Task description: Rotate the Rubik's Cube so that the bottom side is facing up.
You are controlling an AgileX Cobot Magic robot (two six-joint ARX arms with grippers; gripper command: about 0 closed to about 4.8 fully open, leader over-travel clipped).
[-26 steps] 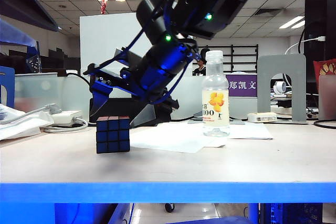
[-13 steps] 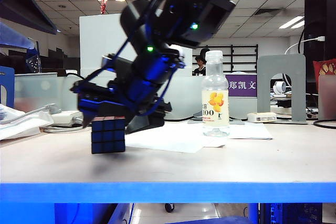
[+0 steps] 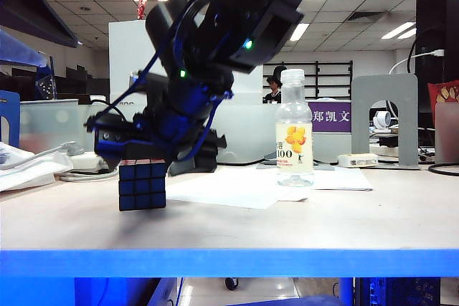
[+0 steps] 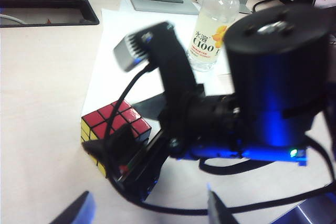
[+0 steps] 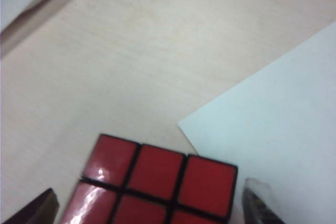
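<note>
Standing on the worktop (image 3: 301, 223), the Rubik's Cube (image 3: 143, 185) rests just off the corner of a white paper sheet (image 3: 237, 188), well to the left of a clear drink bottle (image 3: 294, 130) in the exterior view. That view presents a dark blue side face and a thin strip of the red top. The left wrist view shows the red top face and a yellow side (image 4: 114, 129); the right wrist view shows the red face (image 5: 157, 182) close up from above.

The right pincer (image 3: 136, 150) is lowered over the cube with its jaws spread wide, one finger (image 5: 257, 205) at each side of the red face and clear of it; nothing is gripped. From the left wrist view the right arm covers part of the cube.

The left pincer (image 4: 147, 208) appears only as two blurred blue fingertips well apart, open and empty, held away from the cube.
</note>
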